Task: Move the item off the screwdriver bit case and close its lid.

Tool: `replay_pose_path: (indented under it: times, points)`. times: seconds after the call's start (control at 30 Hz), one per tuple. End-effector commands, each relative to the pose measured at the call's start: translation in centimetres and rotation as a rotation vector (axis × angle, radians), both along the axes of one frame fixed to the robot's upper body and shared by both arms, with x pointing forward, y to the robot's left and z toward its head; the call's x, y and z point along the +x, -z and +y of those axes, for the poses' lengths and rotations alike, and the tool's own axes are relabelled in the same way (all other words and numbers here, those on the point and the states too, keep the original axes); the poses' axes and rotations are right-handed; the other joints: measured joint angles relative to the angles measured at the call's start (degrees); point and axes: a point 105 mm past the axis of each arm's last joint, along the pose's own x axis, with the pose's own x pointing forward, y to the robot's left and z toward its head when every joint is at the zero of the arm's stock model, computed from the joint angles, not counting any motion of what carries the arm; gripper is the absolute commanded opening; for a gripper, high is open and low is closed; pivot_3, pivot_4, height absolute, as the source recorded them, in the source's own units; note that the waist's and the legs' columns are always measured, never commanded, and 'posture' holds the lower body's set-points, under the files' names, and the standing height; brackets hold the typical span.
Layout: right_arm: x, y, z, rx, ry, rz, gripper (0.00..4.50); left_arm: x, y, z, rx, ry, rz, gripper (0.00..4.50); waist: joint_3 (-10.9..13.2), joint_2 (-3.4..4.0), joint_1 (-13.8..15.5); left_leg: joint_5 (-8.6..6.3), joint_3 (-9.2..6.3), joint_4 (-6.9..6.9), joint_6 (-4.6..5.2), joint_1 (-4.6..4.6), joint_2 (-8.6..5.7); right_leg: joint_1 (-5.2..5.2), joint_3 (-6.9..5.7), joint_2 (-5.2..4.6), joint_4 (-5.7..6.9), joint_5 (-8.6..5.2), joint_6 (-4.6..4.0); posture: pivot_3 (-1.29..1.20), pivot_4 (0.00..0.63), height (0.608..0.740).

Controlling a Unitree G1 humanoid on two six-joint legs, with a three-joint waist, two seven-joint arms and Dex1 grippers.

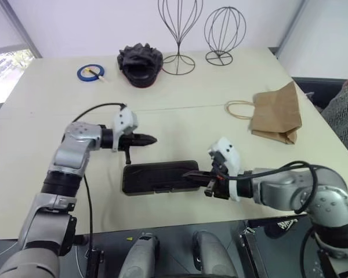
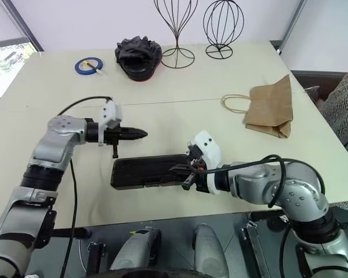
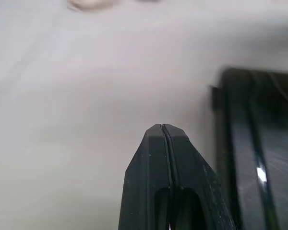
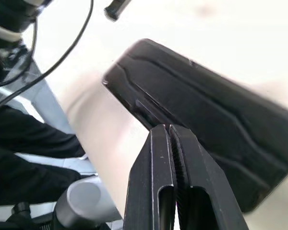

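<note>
The screwdriver bit case (image 1: 159,176) lies flat near the table's front edge, dark, with its lid (image 4: 216,112) down on top. The item, a crumpled brown paper bag (image 1: 276,114) with a loop handle, rests apart at the right of the table. My left gripper (image 1: 152,139) hovers shut just behind the case's left half, pointing right. My right gripper (image 1: 188,174) is shut and empty, its tips over the case's right end.
At the back of the table stand two wire head forms (image 1: 180,35), a black crumpled object (image 1: 140,63) and a blue tape roll (image 1: 90,72). A person's sleeve (image 1: 345,110) shows at the right edge. A cable (image 1: 95,110) arcs over my left arm.
</note>
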Motion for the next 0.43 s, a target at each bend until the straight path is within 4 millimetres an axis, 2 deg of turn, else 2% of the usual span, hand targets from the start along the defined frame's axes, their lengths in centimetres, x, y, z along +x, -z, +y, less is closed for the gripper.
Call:
replay_pose_path:
  times: [0.03,0.17,0.23,0.33,0.43]
  points:
    - [1.4,-2.4,-1.1,-0.022,-0.016,-0.165,0.11,-2.2,-3.0,1.5,-0.109,-0.087,-0.023,0.0,0.0,0.01,-0.3,-0.02,0.0,-0.03,0.03,0.0,0.0,-0.04,0.04,-0.03,-0.01,0.0,0.01,0.0,0.15,0.74]
    - [2.3,-4.0,-2.1,-0.039,-0.052,-0.25,0.11,-6.7,-2.8,2.8,-0.117,-0.136,0.043,0.0,0.0,0.0,-0.6,-0.05,0.0,-0.11,0.07,0.02,0.02,-0.07,0.05,-0.02,-0.02,-0.01,0.0,0.0,0.15,0.74]
    - [2.3,-4.4,-2.5,-0.044,-0.078,-0.275,0.11,-8.2,-2.8,3.2,-0.122,-0.167,0.071,0.0,0.0,0.0,-0.1,-0.05,0.0,-0.1,0.07,0.02,0.05,-0.08,0.06,-0.01,-0.02,-0.01,0.0,0.0,0.15,0.74]
    - [2.1,-4.5,-2.9,-0.069,-0.12,-0.304,0.11,-9.9,-2.6,3.7,-0.116,-0.197,0.106,0.0,0.0,-0.02,0.4,-0.05,0.03,-0.02,0.06,0.02,0.03,0.03,-0.01,0.0,-0.06,-0.02,-0.02,0.0,0.15,0.74]
    - [2.1,-4.4,-3.1,-0.075,-0.136,-0.312,0.11,-10.5,-2.0,4.4,-0.111,-0.241,0.13,0.0,0.0,-0.03,0.3,-0.05,0.08,0.02,0.06,0.03,0.02,0.08,-0.01,-0.03,-0.11,-0.03,-0.04,0.0,0.15,0.74]
